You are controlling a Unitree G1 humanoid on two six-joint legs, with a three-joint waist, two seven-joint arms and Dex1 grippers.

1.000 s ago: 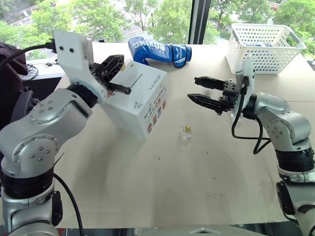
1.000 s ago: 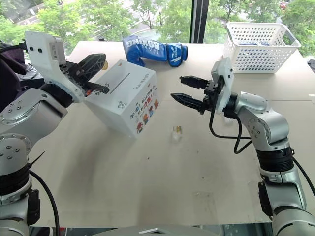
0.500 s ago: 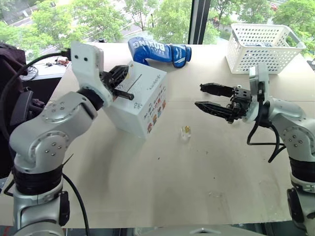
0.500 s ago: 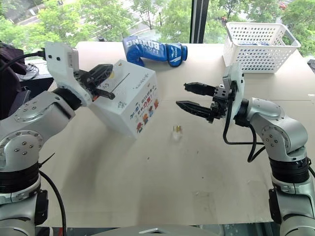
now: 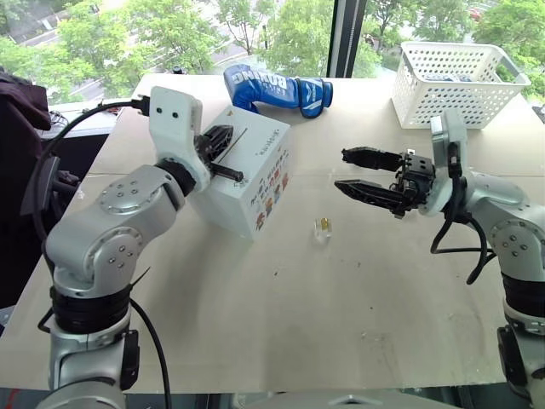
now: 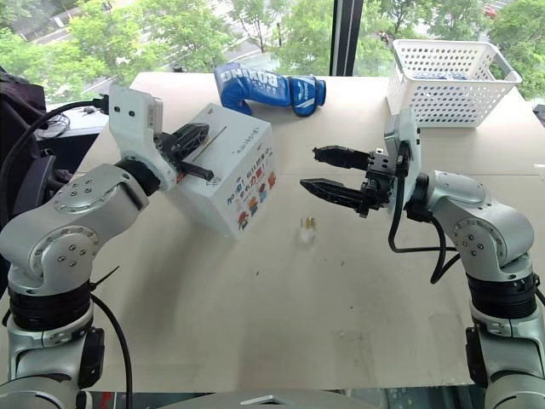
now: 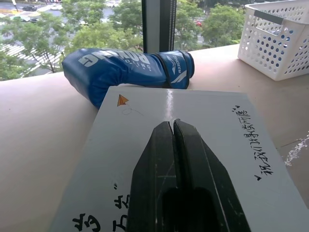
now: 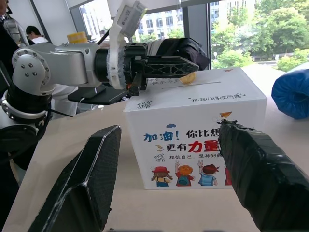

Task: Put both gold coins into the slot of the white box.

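The left end effector (image 8: 190, 67) is pinching a gold coin (image 8: 187, 77) over the slot (image 5: 232, 141) atop the white box (image 5: 255, 183). A second gold coin (image 5: 323, 224) is standing in a clear holder on the desk (image 5: 341, 315). The right end effector (image 5: 347, 170) is hovering wide apart, gripping nothing.

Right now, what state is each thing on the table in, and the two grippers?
Left gripper: shut on a gold coin, over the white box.
Right gripper: open, empty.
Second coin: standing in a clear holder on the table.
Basket: upright.
Boxing glove: lying flat.
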